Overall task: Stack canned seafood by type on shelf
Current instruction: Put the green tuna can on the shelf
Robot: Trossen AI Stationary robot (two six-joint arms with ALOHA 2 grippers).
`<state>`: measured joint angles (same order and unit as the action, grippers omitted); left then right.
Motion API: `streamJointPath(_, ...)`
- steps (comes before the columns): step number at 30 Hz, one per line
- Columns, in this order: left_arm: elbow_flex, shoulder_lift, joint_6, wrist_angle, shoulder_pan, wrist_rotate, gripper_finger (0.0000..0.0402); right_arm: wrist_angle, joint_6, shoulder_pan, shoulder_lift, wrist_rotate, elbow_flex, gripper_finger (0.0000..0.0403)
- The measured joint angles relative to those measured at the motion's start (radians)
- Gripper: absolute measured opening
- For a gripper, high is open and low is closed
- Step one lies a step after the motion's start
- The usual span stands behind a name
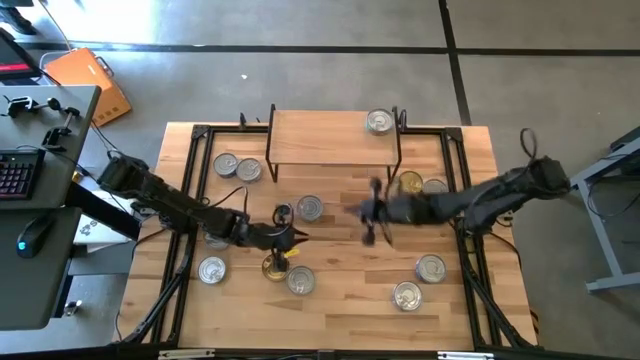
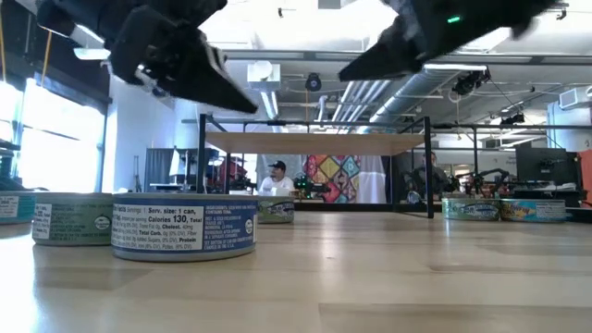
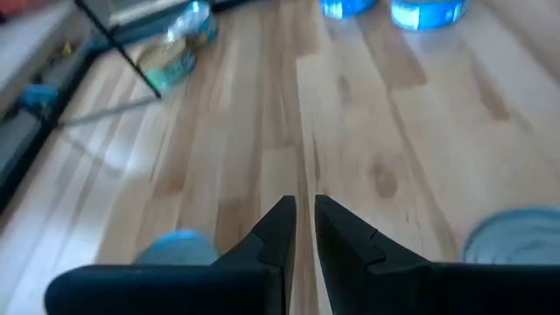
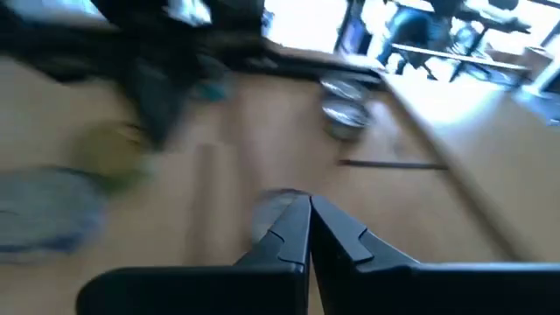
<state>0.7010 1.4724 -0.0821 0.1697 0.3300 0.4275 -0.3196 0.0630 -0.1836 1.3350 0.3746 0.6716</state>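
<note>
Butcher-block wooden table [image 1: 340, 300] carries scattered round silver-lidded tins; 1 tin [image 1: 379, 122] sits on the light-wood, black-legged shelf [image 1: 330, 140]. Left gripper [image 1: 292, 236] and right gripper [image 1: 366, 211] hover mid-table, fingers pressed together, empty, apparently between picks.

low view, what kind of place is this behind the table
Probably an open-plan robotics lab or workshop: exposed ceiling ducts, a seated person at desks with monitors, and a wooden test table with a small shelf and tins.

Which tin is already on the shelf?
Only the silver-lidded tin at the right rear of the shelf top. Every other tin sits down on the table, including the two beside the shelf's left legs.
</note>
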Motion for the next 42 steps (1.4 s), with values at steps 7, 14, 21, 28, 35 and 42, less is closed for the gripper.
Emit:
streamJointPath(7,-0.001,0.119,-0.034,0.143,-0.071,-0.043,0.005,-0.564,-0.175,-0.256,0.084,0.238,-0.243,0.0)
streamJointPath(14,0.01,0.282,-0.04,0.277,-0.184,0.023,0.0113,-0.652,-0.171,-0.303,0.152,0.374,-0.261,0.0)
streamJointPath(21,0.034,0.392,-0.08,0.285,-0.216,-0.04,0.0119,-0.643,-0.157,-0.254,0.173,0.366,-0.233,0.0)
streamJointPath(28,0.034,0.407,-0.161,0.244,-0.161,0.039,0.0045,-0.64,-0.16,-0.222,0.182,0.35,-0.232,0.0)
streamJointPath(35,0.031,0.388,-0.256,0.221,-0.108,0.089,0.0005,-0.642,-0.159,-0.22,0.181,0.339,-0.232,0.0)
streamJointPath(42,0.025,0.269,-0.294,0.162,-0.062,0.088,0.0001,-0.633,-0.16,-0.22,0.181,0.34,-0.232,0.0)
